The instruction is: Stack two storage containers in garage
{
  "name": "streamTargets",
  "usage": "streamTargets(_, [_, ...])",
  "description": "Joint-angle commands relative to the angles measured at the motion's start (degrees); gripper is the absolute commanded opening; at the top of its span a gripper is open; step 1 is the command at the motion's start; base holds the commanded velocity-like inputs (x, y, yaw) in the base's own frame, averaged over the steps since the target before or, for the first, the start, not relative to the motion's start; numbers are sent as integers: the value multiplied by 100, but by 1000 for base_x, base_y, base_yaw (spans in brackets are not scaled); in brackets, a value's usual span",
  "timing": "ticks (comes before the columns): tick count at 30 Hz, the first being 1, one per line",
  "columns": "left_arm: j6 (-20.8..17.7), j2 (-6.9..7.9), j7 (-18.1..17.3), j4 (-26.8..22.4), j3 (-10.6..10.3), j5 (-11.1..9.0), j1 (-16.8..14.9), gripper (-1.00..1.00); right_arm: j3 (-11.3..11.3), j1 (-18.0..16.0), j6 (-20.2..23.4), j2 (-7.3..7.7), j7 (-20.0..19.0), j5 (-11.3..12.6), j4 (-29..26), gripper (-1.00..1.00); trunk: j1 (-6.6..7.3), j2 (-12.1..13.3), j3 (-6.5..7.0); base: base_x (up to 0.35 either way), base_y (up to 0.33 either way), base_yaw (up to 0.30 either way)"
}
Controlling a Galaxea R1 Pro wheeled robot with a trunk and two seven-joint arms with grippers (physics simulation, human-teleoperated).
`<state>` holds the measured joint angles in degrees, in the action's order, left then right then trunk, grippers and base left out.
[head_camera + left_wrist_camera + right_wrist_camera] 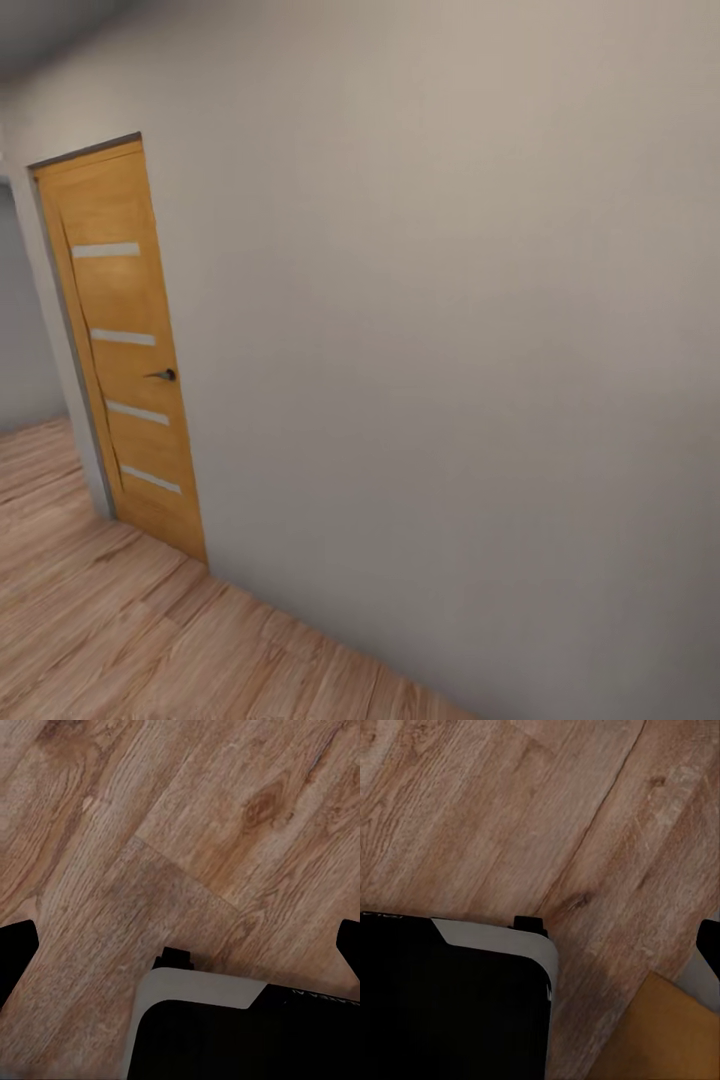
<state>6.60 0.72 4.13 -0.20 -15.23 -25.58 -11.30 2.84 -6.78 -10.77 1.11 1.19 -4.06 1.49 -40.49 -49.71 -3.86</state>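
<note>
Right, the head view is up close to a plain grey-white wall [450, 350], with a honey-coloured wooden door [125, 350] off to the left. That door is shut in its grey frame, four pale horizontal strips down its face and a small dark lever handle [165, 375] on its right edge. Light wood plank floor [120, 640] runs along the foot of the wall.

Down at the left wrist, the left hand [184, 945] hangs over those planks with dark fingertips [16, 945] spread to both edges of the picture, wide open and holding nothing; the robot's black, grey-rimmed base [225, 1027] sits below it.

Over at the right wrist, only one dark fingertip of the right hand [710, 941] peeks in, so I cannot tell how open it is. An orange-tan panel [667, 1035] shows in the corner, too partial to name. No storage container anywhere yet.
</note>
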Motion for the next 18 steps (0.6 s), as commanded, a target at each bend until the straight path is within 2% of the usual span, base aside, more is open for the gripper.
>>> streamTargets(1, [13, -3, 14, -2, -50, -35, -4, 100, 23, -8, -27, -2, 12, -42, 15, 100, -1, -8, -10, 3, 0, 272])
streamTargets(18, [24, 7, 7, -24, -77, 35, -4, 100, -9, -8, -71, -6, 19, -42, 16, 100, -1, -8, -10, 0, 0, 272])
